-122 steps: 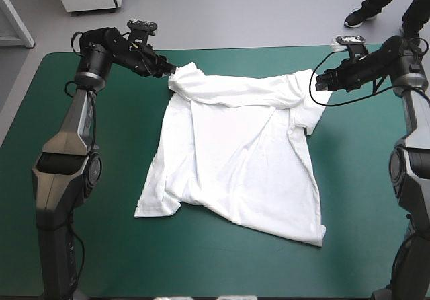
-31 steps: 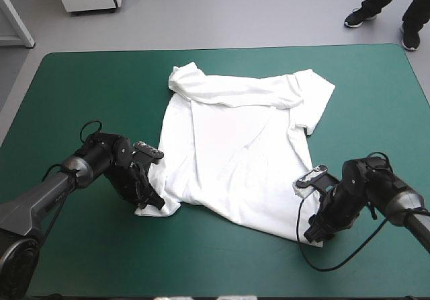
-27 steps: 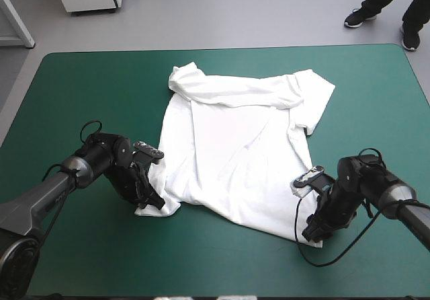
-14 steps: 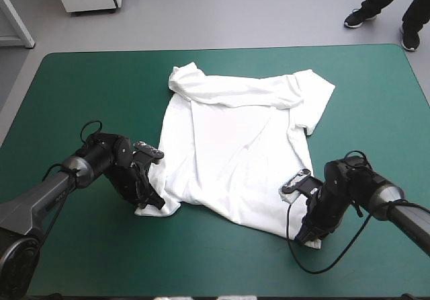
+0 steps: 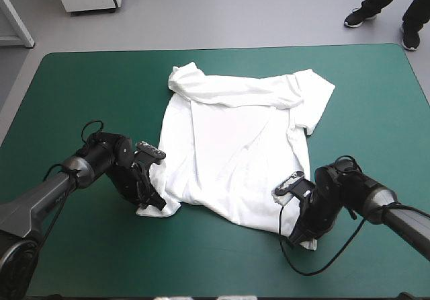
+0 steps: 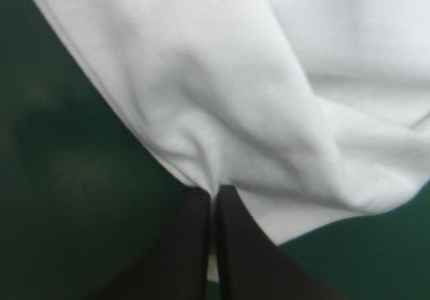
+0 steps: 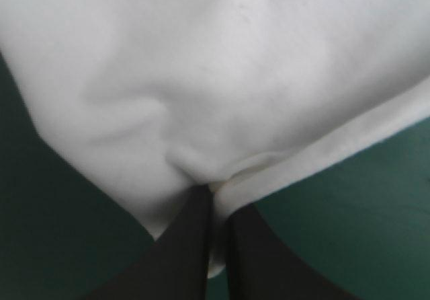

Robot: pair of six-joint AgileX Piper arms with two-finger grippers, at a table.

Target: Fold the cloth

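The white T-shirt point(image 5: 235, 145) lies spread on the teal-green cover, its far part folded over toward the middle. My left gripper point(image 5: 156, 203) sits low at the near-left corner of the T-shirt, by the hem there. In the left wrist view the black fingers meet in an arch at the gripper point(image 6: 213, 194), with the T-shirt point(image 6: 269, 91) pinched and puckered at their tips. My right gripper point(image 5: 297, 236) is at the near-right hem corner. Its fingers at the gripper point(image 7: 216, 190) pinch the hem of the T-shirt point(image 7: 215, 78) the same way.
Bare teal-green cover point(image 5: 87, 85) runs wide on both sides of the T-shirt and along the near edge. The far edge of the table lies beyond the T-shirt's folded part.
Both arms came from the far corners down to the near corners. Just before now, the right gripper moved a little left at the near hem and closed on the corner there. The left gripper stayed put.
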